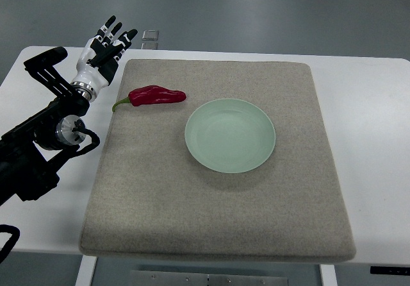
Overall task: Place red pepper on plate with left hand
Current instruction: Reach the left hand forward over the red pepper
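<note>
A red pepper [155, 95] with a green stem lies on the grey felt mat [218, 202], its stem pointing left. A pale green plate [230, 135] sits on the mat to the right of the pepper, a small gap between them, and holds nothing. My left hand [110, 42] is at the mat's far left corner, up and left of the pepper, fingers spread and holding nothing. It does not touch the pepper. The right arm is out of view.
The mat lies on a white table [365, 106]. A small clear object [150, 35] sits at the table's far edge near my left hand. My left arm [45, 138] lies over the table's left edge.
</note>
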Tool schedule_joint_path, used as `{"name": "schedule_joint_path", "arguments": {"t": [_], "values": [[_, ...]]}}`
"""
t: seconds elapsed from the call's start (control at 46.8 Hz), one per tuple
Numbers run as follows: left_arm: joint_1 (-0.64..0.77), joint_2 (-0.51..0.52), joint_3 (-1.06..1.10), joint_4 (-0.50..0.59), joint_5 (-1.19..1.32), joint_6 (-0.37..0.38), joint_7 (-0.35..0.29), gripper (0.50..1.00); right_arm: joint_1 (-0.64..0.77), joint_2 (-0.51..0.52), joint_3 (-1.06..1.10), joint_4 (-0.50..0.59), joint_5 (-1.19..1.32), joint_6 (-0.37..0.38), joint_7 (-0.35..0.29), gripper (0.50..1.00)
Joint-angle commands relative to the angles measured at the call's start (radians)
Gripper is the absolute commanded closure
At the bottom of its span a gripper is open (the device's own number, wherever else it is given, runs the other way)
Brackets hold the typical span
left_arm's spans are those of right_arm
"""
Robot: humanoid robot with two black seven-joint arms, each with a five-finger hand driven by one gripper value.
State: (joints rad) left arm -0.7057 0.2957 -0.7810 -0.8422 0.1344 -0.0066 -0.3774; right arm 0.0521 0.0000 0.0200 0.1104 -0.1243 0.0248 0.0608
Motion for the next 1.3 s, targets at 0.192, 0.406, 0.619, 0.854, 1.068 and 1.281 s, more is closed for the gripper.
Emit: {"name": "schedule_joint_path", "arguments": {"t": [0.192, 0.406, 0.619, 0.854, 1.068, 1.281], "values": [[-0.003, 0.006, 0.002, 0.0, 0.212, 0.003, 0.0, 0.508, 0.0, 0.0, 0.0, 0.0, 0.0, 0.0, 0.001, 0.572], [-0.009, 0.01, 0.003, 0.005, 0.316, 0.005, 0.0, 0.508, 0.0, 0.0, 0.0, 0.0, 0.0, 0.0, 0.001, 0.572], [-0.015, 0.011, 0.005, 0.005, 0.5, 0.008, 0.003, 0.508, 0.0, 0.0, 0.0, 0.0, 0.0, 0.001, 0.001, 0.572], [-0.02, 0.031, 0.005, -0.003, 0.735, 0.007, 0.002, 0.508, 0.0, 0.0, 0.0, 0.0, 0.0, 0.0, 0.001, 0.572], [-0.032, 0.039, 0.011, -0.003, 0.867, 0.013, 0.0, 0.508, 0.0, 0.0, 0.0, 0.0, 0.0, 0.0, 0.001, 0.572], [-0.057, 0.077, 0.089, 0.008, 1.062, 0.016, 0.0, 0.516, 0.0, 0.0, 0.0, 0.0, 0.0, 0.001, 0.001, 0.572]]}}
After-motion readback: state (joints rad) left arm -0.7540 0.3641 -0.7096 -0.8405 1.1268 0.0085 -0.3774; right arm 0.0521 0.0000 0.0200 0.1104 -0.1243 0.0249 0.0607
